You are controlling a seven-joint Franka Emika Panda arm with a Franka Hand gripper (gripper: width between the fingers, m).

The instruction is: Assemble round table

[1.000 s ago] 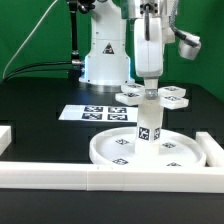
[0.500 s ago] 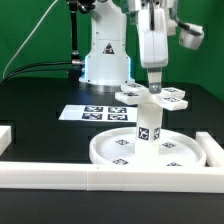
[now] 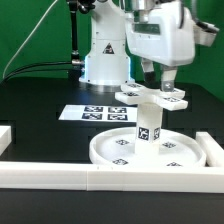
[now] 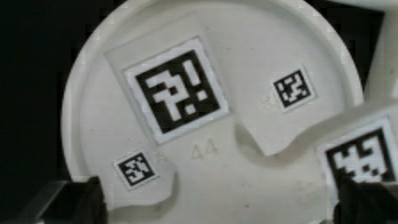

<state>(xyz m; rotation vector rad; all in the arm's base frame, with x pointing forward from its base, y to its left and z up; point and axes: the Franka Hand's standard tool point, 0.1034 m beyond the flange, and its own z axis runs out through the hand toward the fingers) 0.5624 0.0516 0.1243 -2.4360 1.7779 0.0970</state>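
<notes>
At the middle of the large rimmed disc [image 3: 100, 152], the short post [image 3: 147, 128] stands upright carrying the 4-armed cross piece [image 3: 175, 99], likely seated there for screwing in, and the gripper [image 3: 160, 82] hangs right over it, its fingers apart.

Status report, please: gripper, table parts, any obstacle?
Gripper low over cross piece, fingers open. Post upright on disc. Nothing seen in the way.
</notes>
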